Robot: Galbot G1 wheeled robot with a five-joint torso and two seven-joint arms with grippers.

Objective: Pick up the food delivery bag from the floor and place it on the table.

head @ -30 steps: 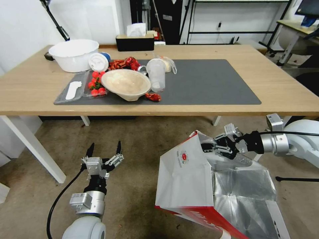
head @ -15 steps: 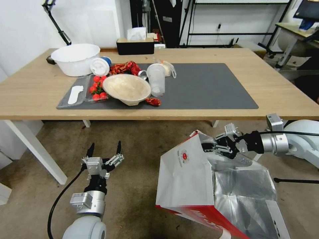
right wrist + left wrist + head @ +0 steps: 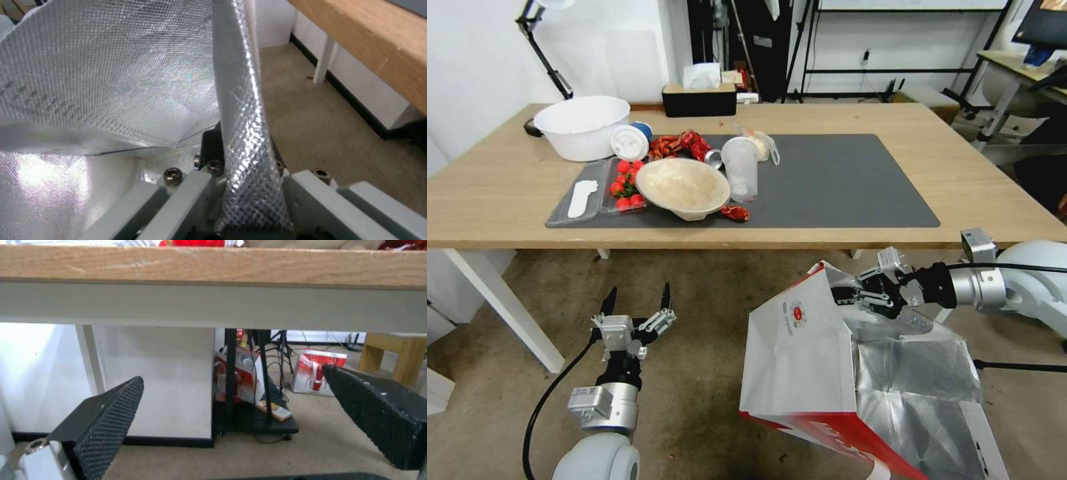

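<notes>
Right gripper (image 3: 854, 293): jaws clamped on the upper rim of the food delivery bag (image 3: 800, 353), foil wall pinched between them, as seen in the right wrist view (image 3: 242, 156). Only a thin edge of one wall held, near a top corner. Bag open at the mouth, silver lining exposed, tilted, hanging in front of the bench (image 3: 980, 180) and below its front edge; bottom cut off at the lower border of the head view, so contact with the floor (image 3: 707, 347) not possible to judge.

Left gripper (image 3: 635, 313): jaws wide apart, holding nothing, just below the height of the benchtop, pointing toward the space under the bench (image 3: 213, 266).

Possible troubles from here, as a judgement: slip of the smooth foil out of the jaws under the weight of the bag; tearing or folding of the rim from the one-corner hold; swing of the tilted bag; collision with the front edge if not raised high enough. On the dark mat (image 3: 840, 180), right half free; left half crowded with a bowl (image 3: 682, 187), a plastic cup (image 3: 740, 167) and tomatoes (image 3: 625, 183), so knocking of these also a risk.
</notes>
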